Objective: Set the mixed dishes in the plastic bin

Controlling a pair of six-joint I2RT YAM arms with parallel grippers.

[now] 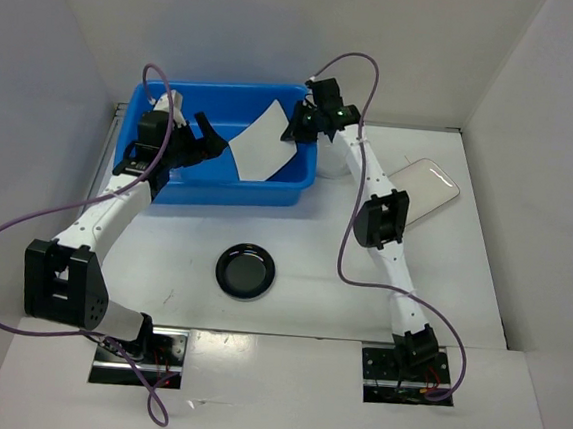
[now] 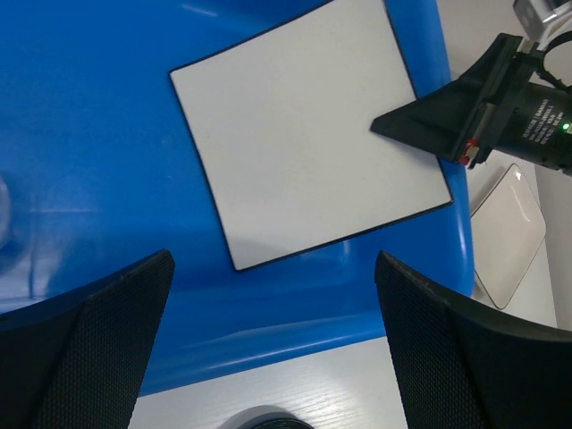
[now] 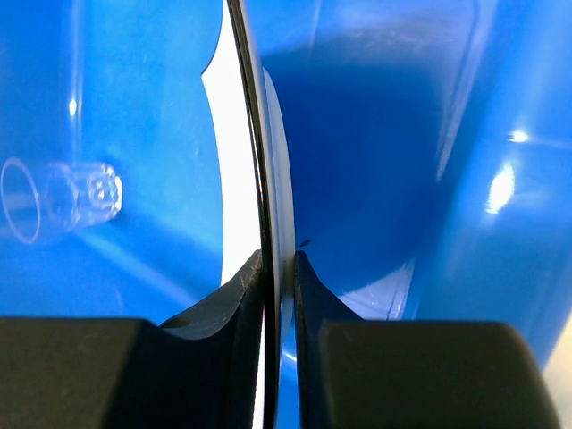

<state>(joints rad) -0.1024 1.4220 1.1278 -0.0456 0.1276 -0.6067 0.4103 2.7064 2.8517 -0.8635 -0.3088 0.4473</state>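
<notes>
Left gripper [image 1: 206,135] hangs over the left half of the blue bin [image 1: 233,192], fingers spread wide, holding nothing. A clear cup [image 3: 67,197] lies on its side in the bin. The square white plate [image 1: 262,144] sits tilted inside, low side toward the left. Its high edge is up by the right rim, where the right gripper [image 3: 279,255] pinches it edge-on. So letting go should probably tip it leftward, flat. The black saucer [image 1: 245,270] sits on the table in front of the bin, and the pale plate [image 1: 424,188] lies far right, nearer the right arm.
</notes>
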